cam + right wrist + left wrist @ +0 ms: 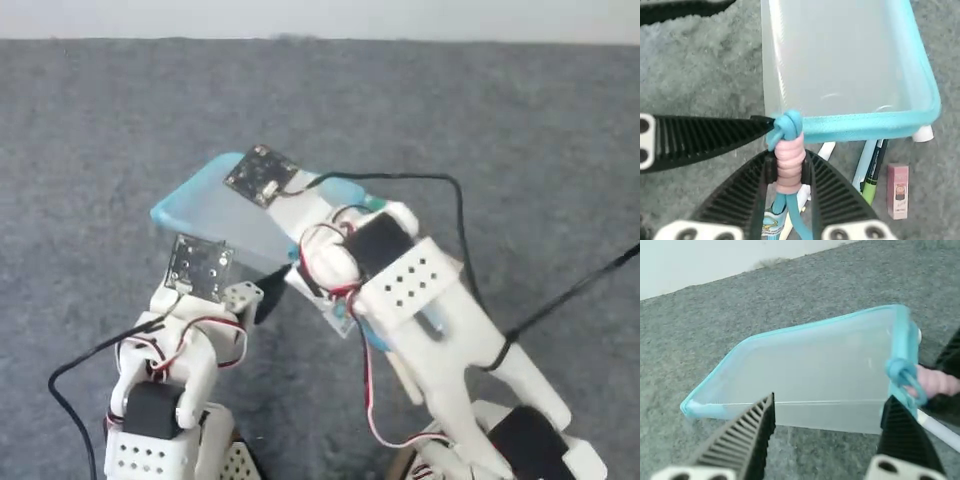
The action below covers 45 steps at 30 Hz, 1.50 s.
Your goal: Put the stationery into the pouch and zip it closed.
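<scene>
Reading left to right, I log the left gripper [830, 405] spread open just short of the translucent pouch [810, 365]; the right gripper [787, 161] clamps its pink zipper pull [789, 172]. Pens [871, 175] and eraser [897, 191] lie outside on the carpet [700, 75]: loading and zipping remain.
</scene>
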### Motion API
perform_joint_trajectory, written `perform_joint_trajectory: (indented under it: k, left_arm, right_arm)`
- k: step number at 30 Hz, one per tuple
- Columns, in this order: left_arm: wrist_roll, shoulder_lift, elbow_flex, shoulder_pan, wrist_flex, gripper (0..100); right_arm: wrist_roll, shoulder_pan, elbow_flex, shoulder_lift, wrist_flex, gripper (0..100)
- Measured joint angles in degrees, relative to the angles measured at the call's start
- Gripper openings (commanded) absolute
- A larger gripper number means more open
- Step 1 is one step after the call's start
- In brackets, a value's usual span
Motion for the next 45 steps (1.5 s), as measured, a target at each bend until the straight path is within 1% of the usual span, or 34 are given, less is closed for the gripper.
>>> perform_joint_trajectory:
  k: [4, 6, 10, 13, 17, 26, 31, 39, 45]
  left_arm:
    - [0.09, 0.0, -1.93, 0.35, 0.26, 33]
    - [0.09, -0.09, -4.13, 0.0, 1.67, 33]
    - [0.09, -0.53, -9.32, -3.25, 5.01, 39]
    - [0.09, -0.53, -9.93, -3.43, 5.63, 39]
    - [0.09, -0.53, -9.93, -3.96, 5.63, 39]
    - [0.09, -0.26, -8.0, -3.87, 3.52, 39]
    - [0.09, -0.44, -8.7, 0.97, 4.75, 39]
    - [0.09, -0.53, -8.79, 2.02, 4.75, 39]
    - [0.0, -0.18, -4.13, 1.32, -1.49, 39]
  right_arm:
    - [0.0, 0.0, 0.35, -1.67, -0.7, 0.6]
    - [0.0, -0.18, 1.76, -4.66, -1.67, 0.6]
    - [0.0, 1.32, 9.32, -13.1, -7.91, 0.6]
    - [0.0, 1.14, 15.74, -19.87, -12.75, 0.6]
    - [0.0, 1.14, 17.05, -24.09, -13.71, 0.6]
    - [0.0, 1.23, 17.58, -24.62, -13.71, 0.6]
    - [0.0, 1.14, 17.58, -24.62, -14.15, 0.6]
    - [0.0, 0.97, 17.58, -23.12, -15.21, 0.6]
    - [0.0, 0.97, 17.58, -24.09, -13.71, 0.6]
